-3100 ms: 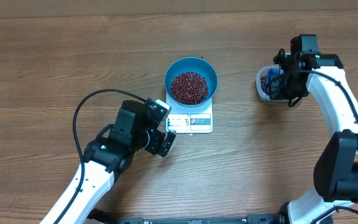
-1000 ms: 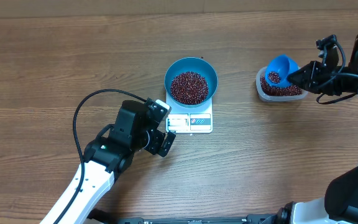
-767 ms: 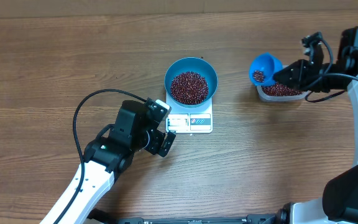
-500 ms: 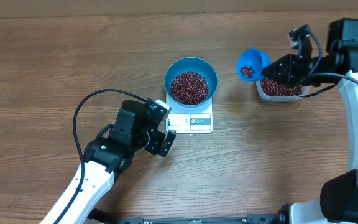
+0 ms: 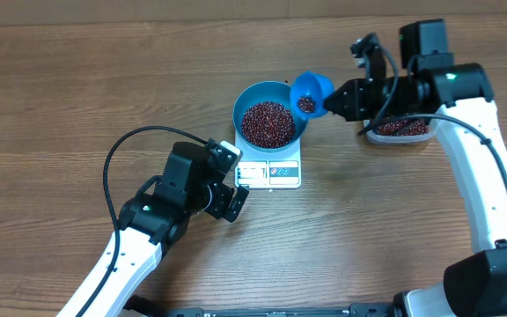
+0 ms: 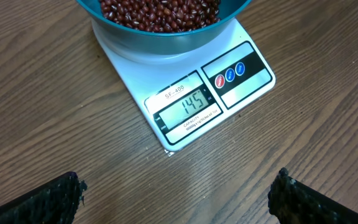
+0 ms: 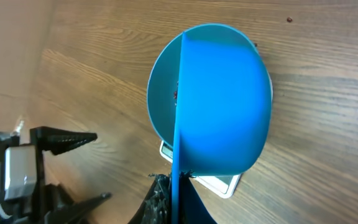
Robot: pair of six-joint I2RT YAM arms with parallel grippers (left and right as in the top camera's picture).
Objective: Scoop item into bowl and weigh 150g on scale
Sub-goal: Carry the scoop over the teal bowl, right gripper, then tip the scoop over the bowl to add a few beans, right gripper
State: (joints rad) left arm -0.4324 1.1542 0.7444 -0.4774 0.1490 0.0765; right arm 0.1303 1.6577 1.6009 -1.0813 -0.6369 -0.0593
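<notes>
The blue bowl point(image 5: 271, 91) of dark red beans point(image 5: 267, 123) stands on the white scale point(image 5: 269, 173). In the left wrist view the scale point(image 6: 241, 84) shows 145 under the bowl point(image 6: 135, 37). My right gripper point(image 5: 337, 99) is shut on the handle of a small blue scoop point(image 5: 311, 88), which hangs at the bowl's upper right rim with some beans point(image 5: 306, 104) in it. Seen from the right wrist, the scoop point(image 7: 225, 106) covers most of the bowl point(image 7: 160, 99), its handle pinched in the gripper point(image 7: 176, 190). My left gripper point(image 6: 178, 180) is open over bare wood, in front of the scale.
A clear plastic tub point(image 5: 399, 130) with more beans sits to the right of the bowl, partly under my right arm. My left arm point(image 5: 161, 207) and its looping black cable point(image 5: 108, 167) lie left of the scale. The table's far edge runs along the top.
My right gripper has carried the scoop with beans leftward from above the tub to the bowl's right rim. The left arm has not moved.
</notes>
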